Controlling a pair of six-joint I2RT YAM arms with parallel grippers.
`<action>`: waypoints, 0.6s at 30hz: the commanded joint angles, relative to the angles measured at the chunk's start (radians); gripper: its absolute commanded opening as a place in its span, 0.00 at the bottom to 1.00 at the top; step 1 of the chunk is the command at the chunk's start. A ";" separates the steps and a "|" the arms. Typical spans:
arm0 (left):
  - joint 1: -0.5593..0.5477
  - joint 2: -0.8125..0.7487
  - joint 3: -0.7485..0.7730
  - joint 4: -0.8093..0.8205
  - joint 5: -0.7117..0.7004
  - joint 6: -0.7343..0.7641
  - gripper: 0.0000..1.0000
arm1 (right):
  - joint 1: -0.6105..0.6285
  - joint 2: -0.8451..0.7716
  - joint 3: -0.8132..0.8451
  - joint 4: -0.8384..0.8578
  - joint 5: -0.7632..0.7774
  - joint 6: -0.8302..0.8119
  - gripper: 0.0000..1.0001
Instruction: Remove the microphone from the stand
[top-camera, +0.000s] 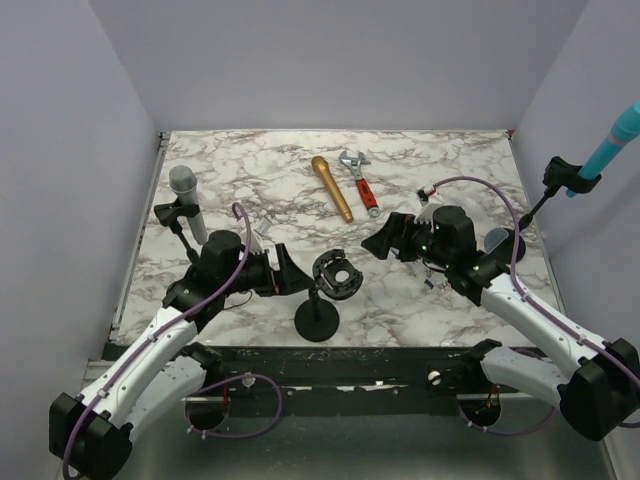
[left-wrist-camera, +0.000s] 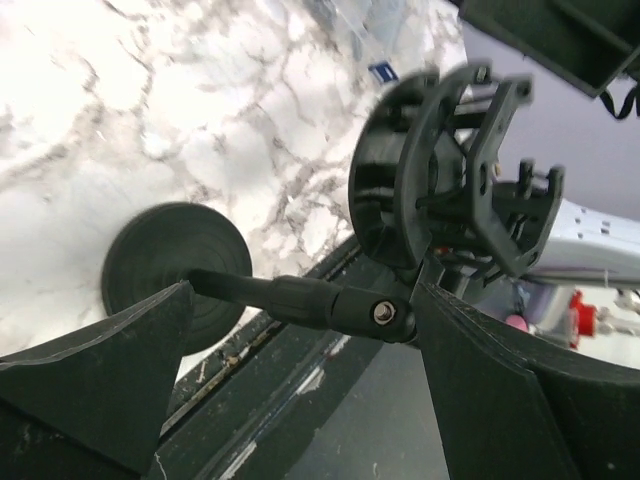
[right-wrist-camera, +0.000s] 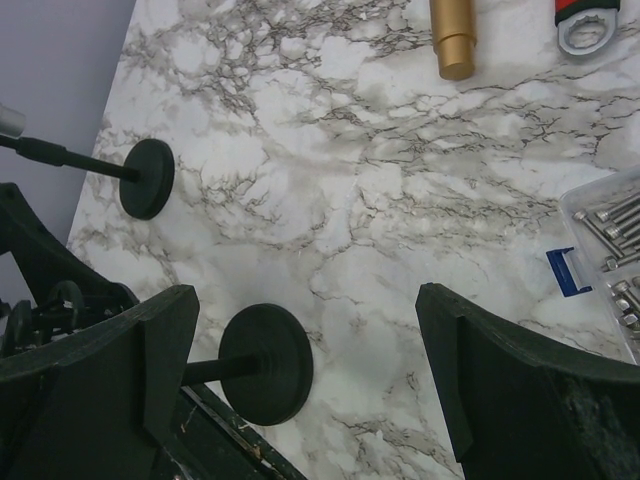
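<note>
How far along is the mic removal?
Done: the holder on the centre stand is empty, and the gold microphone lies on the table beside the wrench.
In hand: nothing. The left hand is open astride that stand's stem; the right hand is open over the table.
Left: a grey microphone and a teal microphone sit clipped in other stands, if they count.

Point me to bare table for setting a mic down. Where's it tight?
Free: table between the silver microphone and the gold microphone; also the back-right stretch between the wrench and the teal microphone's stand. Tight: the middle, where the left claw and right claw, both open, sit beside the empty stand.
</note>
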 joint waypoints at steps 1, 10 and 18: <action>0.002 0.003 0.164 -0.224 -0.117 0.138 0.97 | -0.002 0.014 -0.011 0.025 -0.015 -0.001 1.00; 0.010 0.065 0.616 -0.517 -0.310 0.343 0.99 | -0.002 -0.002 -0.022 0.019 -0.006 -0.011 1.00; 0.010 0.012 0.850 -0.632 -0.731 0.413 0.99 | -0.002 -0.015 -0.028 0.024 0.006 -0.023 1.00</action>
